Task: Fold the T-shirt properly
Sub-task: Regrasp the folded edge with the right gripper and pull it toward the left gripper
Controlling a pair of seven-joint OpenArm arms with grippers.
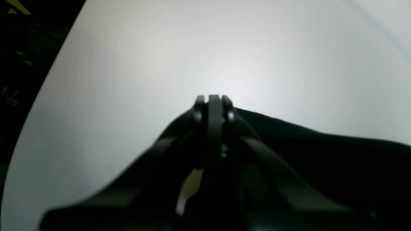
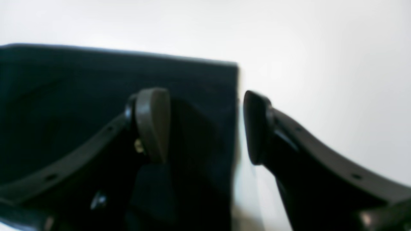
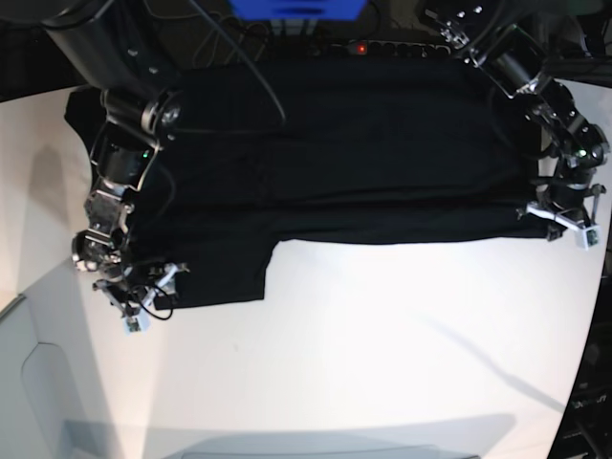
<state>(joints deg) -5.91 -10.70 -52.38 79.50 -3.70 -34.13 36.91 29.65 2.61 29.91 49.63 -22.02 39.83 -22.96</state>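
Observation:
The black T-shirt [image 3: 335,143] lies spread plain side up across the far half of the white table [image 3: 382,363], with one sleeve [image 3: 225,273] hanging toward the front at the left. No print or label shows. My left gripper [image 3: 555,218] is at the shirt's right edge. In the left wrist view it [image 1: 213,99] is shut with black cloth [image 1: 321,160] pinched between its tips. My right gripper [image 3: 153,287] is at the sleeve's left edge. In the right wrist view it [image 2: 205,126] is open, one finger [image 2: 154,125] over the shirt [image 2: 64,96] and the other [image 2: 257,128] over bare table.
A power strip with a red light [image 3: 359,46], a blue object [image 3: 296,8] and cables lie behind the table's far edge. The table's edge and dark floor show at the left of the left wrist view [image 1: 25,64]. Bare white table fills the front half.

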